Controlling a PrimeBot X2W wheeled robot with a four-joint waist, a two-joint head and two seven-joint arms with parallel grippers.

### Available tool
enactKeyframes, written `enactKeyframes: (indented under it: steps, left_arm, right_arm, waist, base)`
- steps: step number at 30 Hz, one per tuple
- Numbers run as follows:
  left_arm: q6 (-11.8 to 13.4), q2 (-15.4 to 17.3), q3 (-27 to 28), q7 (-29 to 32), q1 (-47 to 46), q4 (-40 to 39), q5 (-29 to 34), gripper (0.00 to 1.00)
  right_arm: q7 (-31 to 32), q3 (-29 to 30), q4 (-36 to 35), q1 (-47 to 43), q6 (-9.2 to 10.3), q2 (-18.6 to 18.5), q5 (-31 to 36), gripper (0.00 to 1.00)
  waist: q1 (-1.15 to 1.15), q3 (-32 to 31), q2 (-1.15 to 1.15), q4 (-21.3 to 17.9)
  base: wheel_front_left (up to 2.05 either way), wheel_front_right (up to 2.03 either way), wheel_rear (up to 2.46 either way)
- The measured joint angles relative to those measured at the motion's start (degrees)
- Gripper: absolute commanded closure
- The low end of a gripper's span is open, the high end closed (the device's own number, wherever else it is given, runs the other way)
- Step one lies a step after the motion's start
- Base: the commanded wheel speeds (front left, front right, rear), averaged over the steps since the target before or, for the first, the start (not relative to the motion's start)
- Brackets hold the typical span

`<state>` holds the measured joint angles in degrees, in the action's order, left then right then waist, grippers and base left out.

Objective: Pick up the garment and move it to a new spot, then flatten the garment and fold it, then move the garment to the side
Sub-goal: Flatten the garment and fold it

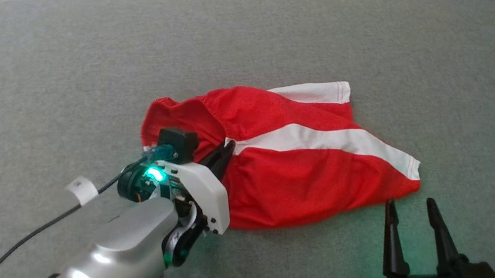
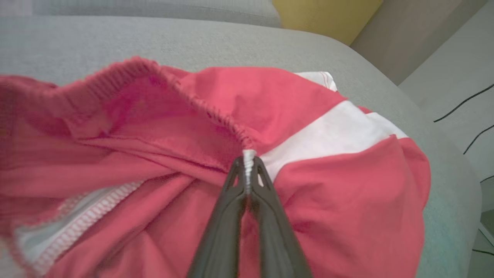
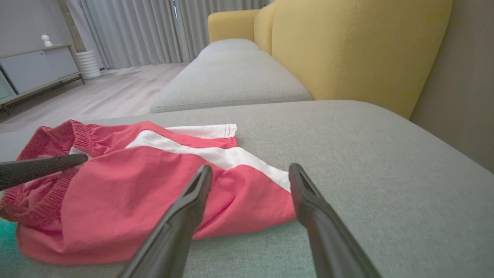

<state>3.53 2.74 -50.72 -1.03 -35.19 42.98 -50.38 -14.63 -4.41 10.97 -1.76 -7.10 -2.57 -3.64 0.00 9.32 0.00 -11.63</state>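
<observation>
One garment (image 1: pixel 301 178), red shorts with white stripes, is lying crumpled on the grey sofa cushion (image 1: pixel 393 47); the left fingers (image 2: pixel 229 200) are pinching shut on its elastic waistband where a white stripe meets it; the right fingers (image 3: pixel 185 216) are standing spread and empty just beside a leg hem; the cloth is looking light, soft and limp, likely sagging once lifted, so a second hold along the waistband would be spreading it.

The shorts (image 1: pixel 303 168) are looked down on from the head, seen super close from the left wrist, and caught low across the cushion (image 3: pixel 347 154) from the right.
</observation>
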Motion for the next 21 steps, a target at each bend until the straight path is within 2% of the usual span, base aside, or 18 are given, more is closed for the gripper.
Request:
enactKeyframes:
  steps: [4,6,13,16,21]
  left_arm:
    - [0.01,0.16,-0.79,-2.79,0.02,-0.44,0.18,1.00]
    - [0.45,1.45,-0.80,-4.65,0.47,-2.91,0.65,1.00]
    - [3.64,9.27,-0.99,-4.22,5.72,-11.67,1.67,1.00]
    - [5.24,11.37,-1.15,-3.31,7.76,-15.36,2.11,1.00]
    - [7.10,12.57,-1.20,-2.47,8.26,-20.47,2.12,1.00]
  right_arm:
    - [0.00,1.35,0.01,-0.04,0.00,0.00,-0.46,0.00]
    - [0.00,2.58,0.10,-0.10,0.00,0.01,-1.48,0.00]
    - [0.00,6.09,1.26,-0.13,0.00,0.02,-3.39,0.00]
    - [0.00,7.72,3.77,0.04,0.00,0.00,-3.50,0.00]
    - [0.00,7.67,11.57,3.62,0.00,0.04,-3.71,0.00]
  waist:
    - [0.00,-0.48,0.00,1.48]
    - [0.00,-0.90,0.00,3.04]
    - [0.00,-1.49,0.00,7.37]
    - [0.00,-1.50,0.00,9.18]
    - [0.00,-1.35,0.00,11.44]
  base:
    - [0.00,0.00,0.00]
    - [0.00,0.00,0.00]
    - [0.00,0.00,0.00]
    - [0.00,0.00,0.00]
    - [0.00,0.00,0.00]
